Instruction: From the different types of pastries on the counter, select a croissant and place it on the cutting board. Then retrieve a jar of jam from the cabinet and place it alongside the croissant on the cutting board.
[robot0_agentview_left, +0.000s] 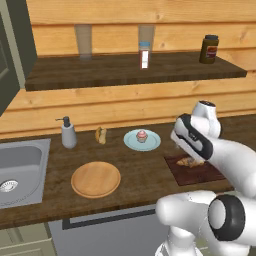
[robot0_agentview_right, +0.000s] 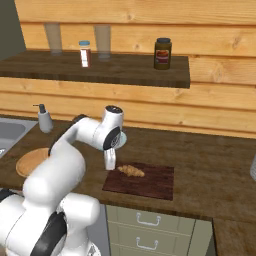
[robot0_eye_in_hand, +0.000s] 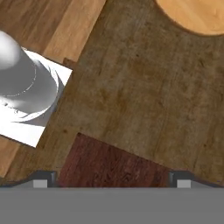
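The croissant (robot0_agentview_right: 131, 171) lay on the dark cutting board (robot0_agentview_right: 155, 185), near its left end; the gripper (robot0_agentview_right: 110, 161) hung just beside it, at the board's left edge, apart from the pastry and holding nothing; its jaws stood wide, the two finger tips far apart at the bottom of the hand view, with the board's corner (robot0_eye_in_hand: 109, 168) between them; in the left base view the croissant (robot0_agentview_left: 190, 162) showed partly under the arm's wrist; the jar of jam (robot0_agentview_right: 162, 53) stood upright on the wooden shelf (robot0_agentview_right: 125, 75) above the counter, well apart from the board; a small bottle (robot0_agentview_right: 85, 54) stood on the same shelf further left; on the counter (robot0_agentview_right: 210, 165) lay a cupcake (robot0_agentview_left: 142, 135) on a pale plate (robot0_agentview_left: 131, 143), a second pastry (robot0_agentview_left: 101, 135) beside a soap dispenser (robot0_agentview_left: 68, 133), a round wooden board (robot0_agentview_left: 95, 179), and a sink (robot0_agentview_left: 20, 170) at far left.
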